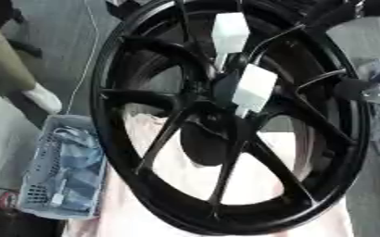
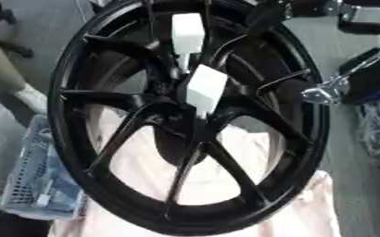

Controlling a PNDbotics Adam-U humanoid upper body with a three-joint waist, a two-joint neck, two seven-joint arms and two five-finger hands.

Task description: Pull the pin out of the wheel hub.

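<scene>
Left eye view: the black wheel hub (image 1: 225,115) fills the picture, tilted, two white pins (image 1: 254,87) at its centre, one toward twelve o'clock. The right hand (image 2: 327,90) reaches the rim at three o'clock, probably steadying; its fingers I cannot tell.

Black wheel hub (image 2: 185,120) over pale cloth (image 2: 225,185)

Soft blur throughout; even daylight, black wheel (image 1: 225,115) underexposed, white blocks (image 1: 254,88) glaring.
</scene>
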